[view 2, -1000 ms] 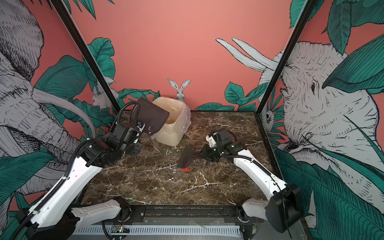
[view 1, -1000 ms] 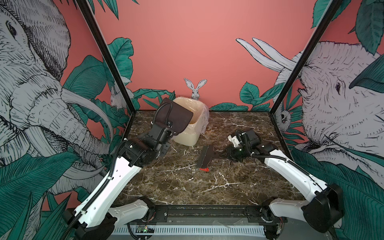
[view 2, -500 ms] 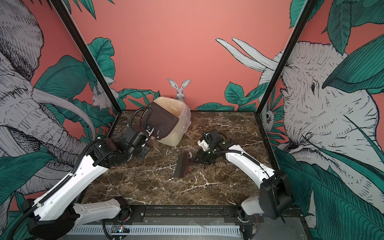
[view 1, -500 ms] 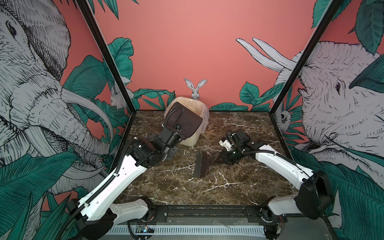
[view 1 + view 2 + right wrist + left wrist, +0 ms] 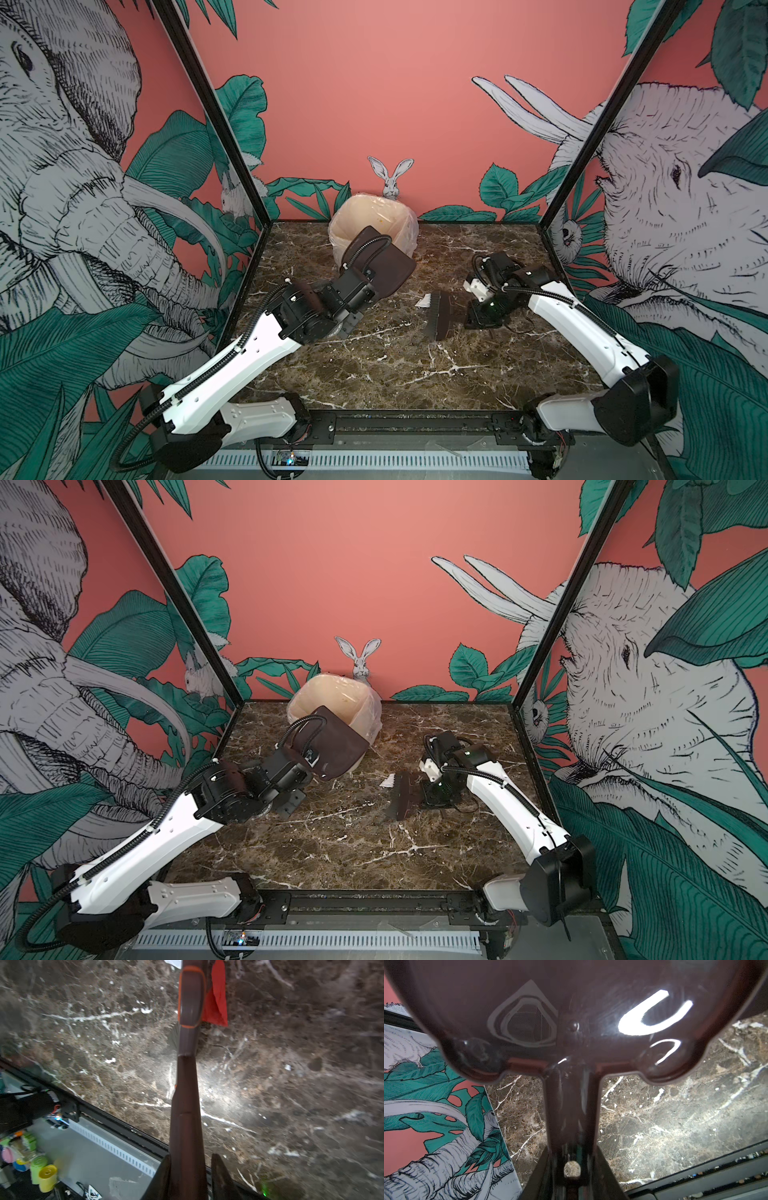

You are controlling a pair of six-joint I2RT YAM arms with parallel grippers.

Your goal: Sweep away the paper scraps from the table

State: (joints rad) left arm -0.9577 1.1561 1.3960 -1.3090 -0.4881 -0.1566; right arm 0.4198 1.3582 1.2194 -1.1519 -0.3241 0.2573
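Dustpan (image 5: 386, 266) has lowered, left pincer (image 5: 572, 1159) clamping it; right pincer (image 5: 190, 1159) clamps brush (image 5: 187, 1064), red scrap (image 5: 217, 999) beyond.

Logging dark brown marble-pattern counter (image 5: 374, 374) (image 5: 332, 845) with white veins, showing black frame (image 5: 415, 415) along the front edge. Carrying lined beige bin (image 5: 345, 232) (image 5: 307, 700) at the back, left of middle. Bearing brown brush (image 5: 440, 316) (image 5: 402, 796) right of centre, bristles resting on the surface. Holding white paper scrap (image 5: 424, 300) (image 5: 387, 780) just beside the brush's far end in both top views. Showing red paper scrap (image 5: 217, 1001) lying flat against the brush head in the right wrist view.
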